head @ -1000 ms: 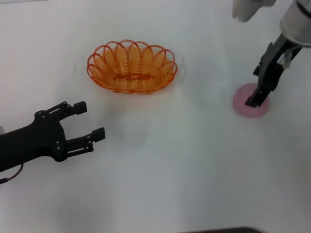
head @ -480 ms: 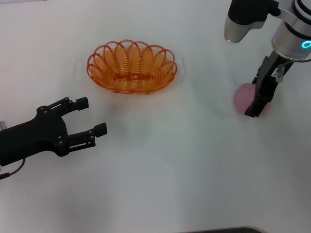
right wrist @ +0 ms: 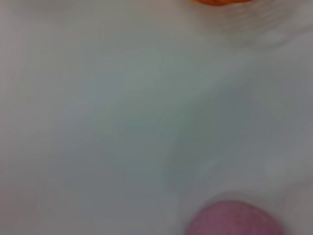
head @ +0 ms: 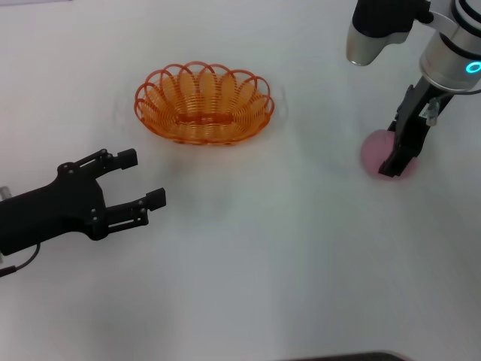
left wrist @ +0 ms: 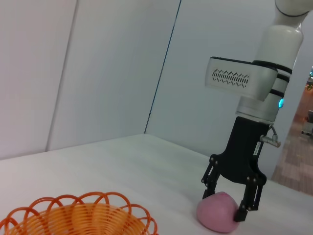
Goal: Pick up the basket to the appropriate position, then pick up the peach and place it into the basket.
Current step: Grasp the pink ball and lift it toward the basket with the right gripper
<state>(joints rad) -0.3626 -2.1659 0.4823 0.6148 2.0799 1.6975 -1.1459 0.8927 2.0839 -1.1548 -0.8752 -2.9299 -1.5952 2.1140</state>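
Pink, round, soft-looking peach (head: 378, 154) sits on the white table (head: 301, 256) over on the robot's right, w/ the right gripper (head: 397, 159) come straight down over it. From the left wrist cam the black fingers (left wrist: 244, 208) straddle the fruit (left wrist: 220, 211), one each side, tips near the tabletop; jaws wide open, about peach-width. Can't tell whether the pads actually touch the skin. Peach rests on the table, not lifted. Right wrist cam catches only the top of the pink ball (right wrist: 234, 219) at the frame edge, plus a sliver of orange.

Orange oval wire basket (head: 204, 104), looped scalloped rim, spiral-wound bottom, stands upright toward the far middle-left of the table, well apart from the peach, nothing in it. Bare white surface between the two.

Left gripper (head: 143, 180) hovers low at the near left, black fingers spread wide, holding nothing, pointed roughly toward the basket but clear of it, w/ open table between.
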